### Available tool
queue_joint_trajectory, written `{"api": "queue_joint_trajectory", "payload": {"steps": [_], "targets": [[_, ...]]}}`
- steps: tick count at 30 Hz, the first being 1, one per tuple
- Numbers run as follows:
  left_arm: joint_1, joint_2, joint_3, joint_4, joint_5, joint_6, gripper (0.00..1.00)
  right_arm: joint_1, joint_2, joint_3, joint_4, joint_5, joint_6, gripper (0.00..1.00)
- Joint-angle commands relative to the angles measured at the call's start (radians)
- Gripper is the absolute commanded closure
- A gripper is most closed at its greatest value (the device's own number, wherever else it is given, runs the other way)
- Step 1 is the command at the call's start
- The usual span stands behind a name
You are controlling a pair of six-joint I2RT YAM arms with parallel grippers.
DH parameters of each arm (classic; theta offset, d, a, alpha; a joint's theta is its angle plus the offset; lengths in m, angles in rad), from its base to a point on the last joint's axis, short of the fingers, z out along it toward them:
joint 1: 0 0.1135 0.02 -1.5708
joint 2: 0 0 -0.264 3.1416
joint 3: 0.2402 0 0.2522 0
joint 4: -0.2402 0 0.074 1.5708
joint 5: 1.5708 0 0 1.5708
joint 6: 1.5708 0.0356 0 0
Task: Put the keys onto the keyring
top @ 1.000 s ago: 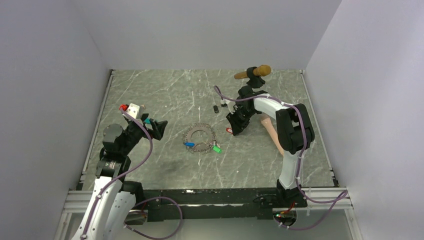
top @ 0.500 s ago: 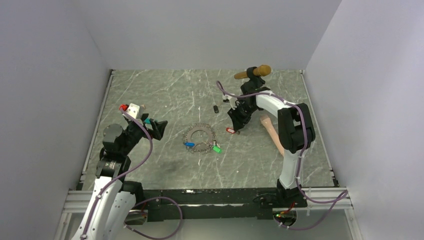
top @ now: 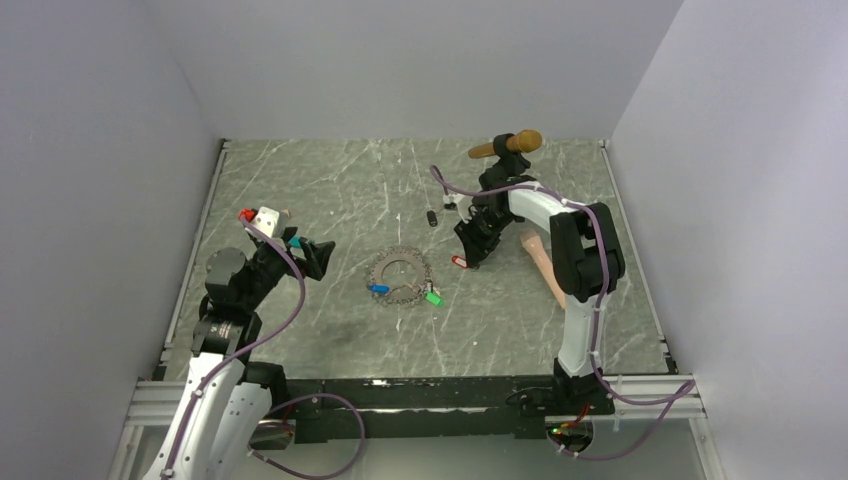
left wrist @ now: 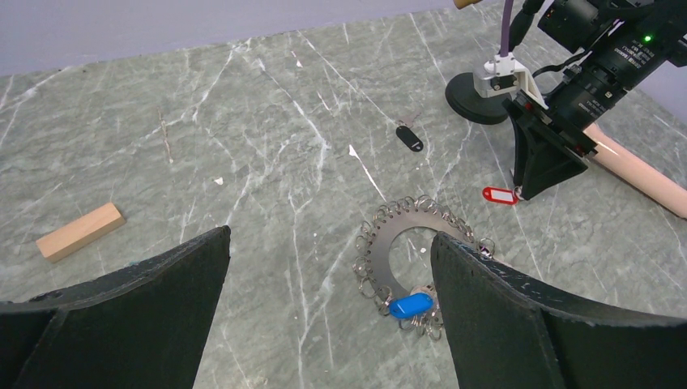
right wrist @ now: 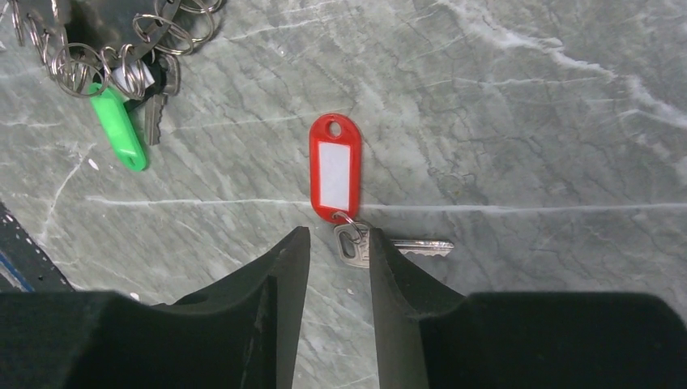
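The keyring (top: 398, 272) is a flat toothed metal disc hung with small rings (left wrist: 381, 243), lying mid-table. A blue-tagged key (left wrist: 411, 305) and a green-tagged key (right wrist: 120, 126) sit at its near edge. The red-tagged key (right wrist: 334, 178) lies loose on the table to the ring's right. My right gripper (right wrist: 339, 235) hovers low over it, open by a narrow gap, bare table between the fingers; the key's head is right at the fingertips. A black-tagged key (left wrist: 409, 138) lies farther back. My left gripper (left wrist: 330, 235) stands wide open and empty, left of the ring.
A microphone (top: 510, 145) on a round black base (left wrist: 474, 87) stands at the back right. A pink handle (left wrist: 640, 170) lies right of the right gripper. A wooden block (left wrist: 79, 232) and small coloured blocks (top: 265, 218) lie at the left. Walls enclose the table.
The right gripper shifted slightly back and up, then settled just above the red-tagged key. The left arm has not moved.
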Motion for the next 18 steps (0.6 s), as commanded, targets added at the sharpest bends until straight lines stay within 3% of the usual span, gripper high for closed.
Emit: {"api": "queue_joint_trajectory", "payload": {"steps": [1, 18], "targets": [[0.002, -0.008, 0.042, 0.017, 0.016, 0.005, 0.00, -0.001, -0.005, 0.018, -0.030, -0.044, -0.035, 0.64], [0.002, -0.007, 0.042, 0.017, 0.017, 0.006, 0.00, -0.001, 0.000, 0.010, -0.012, -0.021, -0.017, 0.90]]}}
